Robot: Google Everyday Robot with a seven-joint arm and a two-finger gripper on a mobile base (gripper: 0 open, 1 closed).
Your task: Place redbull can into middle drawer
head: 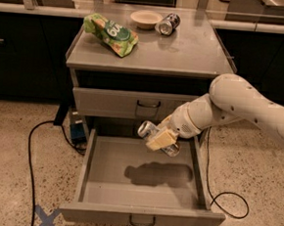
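My gripper (160, 138) is shut on the redbull can (148, 130), a slim silver can held lying on its side, tilted, with its top toward the left. It hangs above the rear half of the open middle drawer (142, 176), which is pulled far out and holds nothing but the arm's shadow. The upper drawer (133, 104) is shut just behind the gripper. The white arm (241, 105) reaches in from the right.
On the cabinet top (186, 50) lie a green chip bag (110, 33), a small white bowl (146, 18) and a shorter dark can (167, 24) on its side. Cables (34, 141) run over the speckled floor on both sides. A blue tape cross (45, 219) marks the floor.
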